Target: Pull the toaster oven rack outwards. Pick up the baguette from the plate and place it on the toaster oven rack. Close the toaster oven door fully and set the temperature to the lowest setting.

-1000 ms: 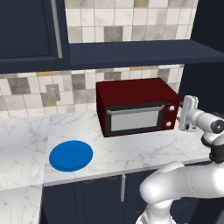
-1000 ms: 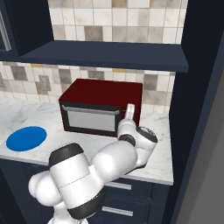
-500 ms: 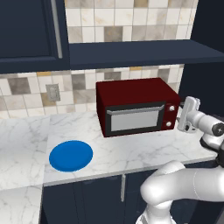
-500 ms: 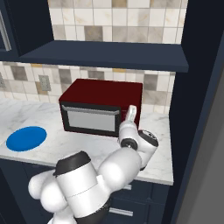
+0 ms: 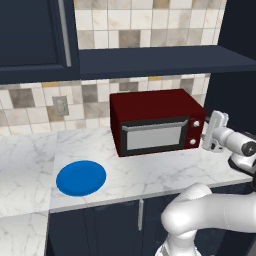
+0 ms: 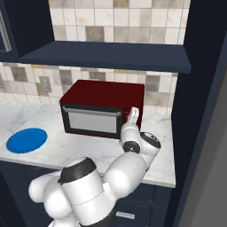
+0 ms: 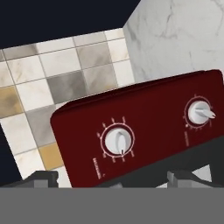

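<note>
On the marble surface (image 5: 150, 172) the blue plate (image 5: 81, 177) lies bare at the left. To its right stands the dark red toaster oven (image 5: 156, 121), its door (image 5: 154, 136) shut. At the oven's right panel, the gripper (image 5: 216, 131) hangs with jaws spread wide, empty, facing two pale knobs (image 7: 117, 141).

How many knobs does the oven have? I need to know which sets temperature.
2, both on the oven's right panel: one knob near the tiled wall, the other knob nearer the counter.
</note>
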### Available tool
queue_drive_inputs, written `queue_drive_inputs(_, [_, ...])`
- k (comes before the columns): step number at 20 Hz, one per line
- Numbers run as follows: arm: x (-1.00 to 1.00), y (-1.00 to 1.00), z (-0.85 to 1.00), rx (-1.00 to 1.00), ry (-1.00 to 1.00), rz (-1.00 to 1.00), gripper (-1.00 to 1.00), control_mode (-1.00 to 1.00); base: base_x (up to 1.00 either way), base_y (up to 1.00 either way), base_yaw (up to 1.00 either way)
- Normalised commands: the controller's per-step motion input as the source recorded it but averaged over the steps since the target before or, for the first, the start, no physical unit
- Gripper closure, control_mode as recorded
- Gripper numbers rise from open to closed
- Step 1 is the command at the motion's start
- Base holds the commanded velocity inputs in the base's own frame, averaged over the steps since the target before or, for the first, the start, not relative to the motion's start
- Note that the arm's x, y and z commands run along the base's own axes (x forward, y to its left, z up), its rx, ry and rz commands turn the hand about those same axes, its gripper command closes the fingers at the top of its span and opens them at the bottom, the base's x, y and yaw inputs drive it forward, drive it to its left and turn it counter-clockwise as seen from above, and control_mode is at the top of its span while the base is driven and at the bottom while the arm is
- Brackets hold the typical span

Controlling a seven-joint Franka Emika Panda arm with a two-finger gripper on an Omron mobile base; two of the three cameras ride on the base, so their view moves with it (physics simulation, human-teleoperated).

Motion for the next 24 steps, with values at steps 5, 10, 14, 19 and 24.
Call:
queue_drive_inputs(5, [0.14, 0.0, 0.0, 0.0, 0.0, 0.0, -1.0, -1.0, 0.0, 0.0, 0.0])
queue_drive_inputs(10, [0.15, 0.0, 0.0, 0.0, 0.0, 0.0, -1.0, -1.0, 0.0, 0.0, 0.0])
queue_drive_inputs(14, [0.16, 0.0, -0.04, 0.0, 0.0, 0.0, -1.0, -1.0, 0.0, 0.0, 0.0])
queue_drive_inputs(19, [0.14, 0.0, -0.09, 0.0, 0.0, 0.0, -1.0, -1.0, 0.0, 0.0, 0.0])
queue_drive_inputs(24, [0.11, 0.0, -0.24, 0.0, 0.0, 0.0, -1.0, -1.0, 0.0, 0.0, 0.0])
